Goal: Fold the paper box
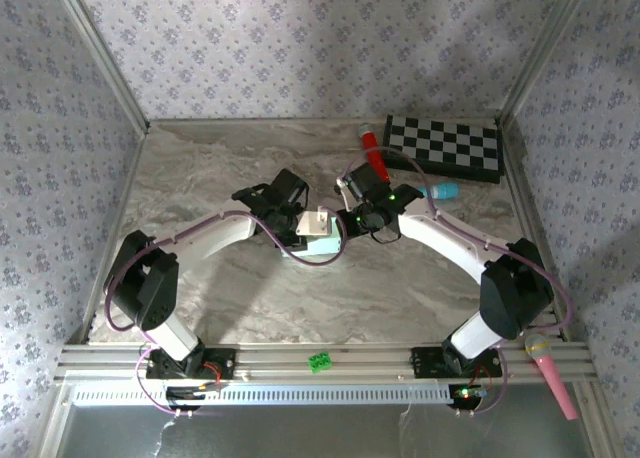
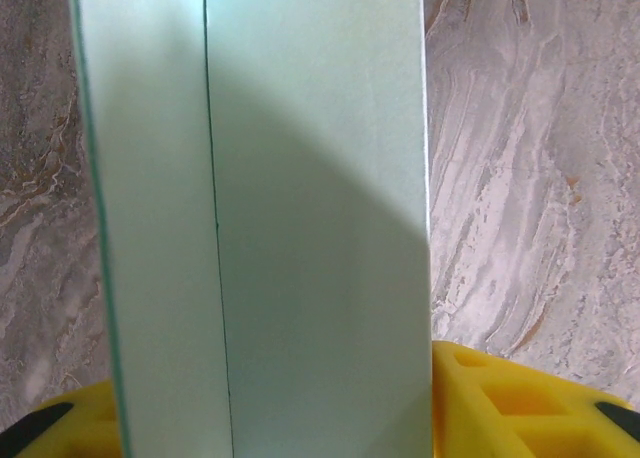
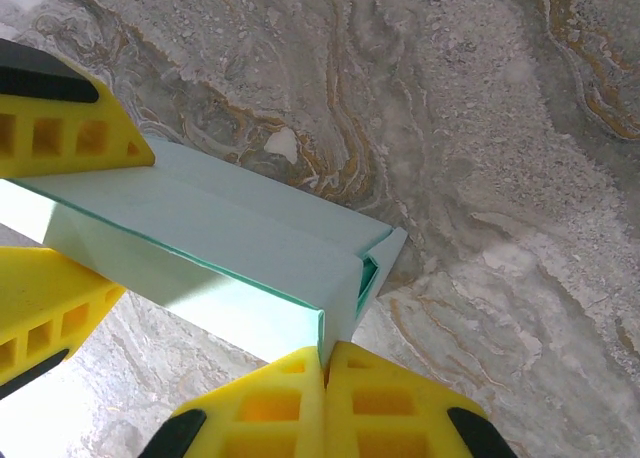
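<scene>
judging the paper box (image 1: 318, 240), held above the table (image 1: 230, 278), as light, flimsy, crease-prone card, seeing the right gripper (image 3: 325, 363) pinching its thin edge and the left gripper (image 2: 270, 378) straddling its sides part-open, contact unclear, favouring holds beside fold lines.
</scene>
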{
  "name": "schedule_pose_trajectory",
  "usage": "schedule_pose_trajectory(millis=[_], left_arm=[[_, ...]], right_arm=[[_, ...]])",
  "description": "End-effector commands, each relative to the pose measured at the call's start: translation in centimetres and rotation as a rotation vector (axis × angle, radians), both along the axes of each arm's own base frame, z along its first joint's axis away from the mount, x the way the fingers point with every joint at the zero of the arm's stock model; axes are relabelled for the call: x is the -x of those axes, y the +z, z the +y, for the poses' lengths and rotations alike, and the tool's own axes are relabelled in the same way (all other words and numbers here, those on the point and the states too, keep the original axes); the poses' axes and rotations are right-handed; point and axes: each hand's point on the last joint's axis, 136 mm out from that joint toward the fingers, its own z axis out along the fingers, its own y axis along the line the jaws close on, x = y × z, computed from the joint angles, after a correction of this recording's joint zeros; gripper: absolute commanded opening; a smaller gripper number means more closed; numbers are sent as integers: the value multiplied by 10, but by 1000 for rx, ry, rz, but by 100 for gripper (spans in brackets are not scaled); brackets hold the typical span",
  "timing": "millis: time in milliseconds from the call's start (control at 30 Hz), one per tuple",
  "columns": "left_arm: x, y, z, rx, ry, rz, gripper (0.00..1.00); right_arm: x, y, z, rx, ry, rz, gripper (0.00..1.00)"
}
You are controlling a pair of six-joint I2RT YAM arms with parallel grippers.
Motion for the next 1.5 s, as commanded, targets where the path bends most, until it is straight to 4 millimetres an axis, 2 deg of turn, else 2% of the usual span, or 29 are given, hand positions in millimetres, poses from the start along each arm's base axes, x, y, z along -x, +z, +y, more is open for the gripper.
schedule_pose_trajectory(millis=[0, 833, 1167, 1433, 1467], left_arm=[[7, -13, -3, -32, -28, 28, 48], [6, -16, -6, -39, -41, 21, 47], [6, -17, -6, -41, -46, 22, 47], [5, -17, -6, -42, -49, 15, 46], [5, -17, -6, -41, -49, 14, 46]], right_arm=[[0, 9, 16, -90, 16, 11, 6], [-3, 8, 30, -162, -4, 74, 8], [1, -22, 13, -9, -28, 60, 4], [1, -37, 13, 45, -34, 62, 2], [7, -48, 7, 74, -36, 81, 2]])
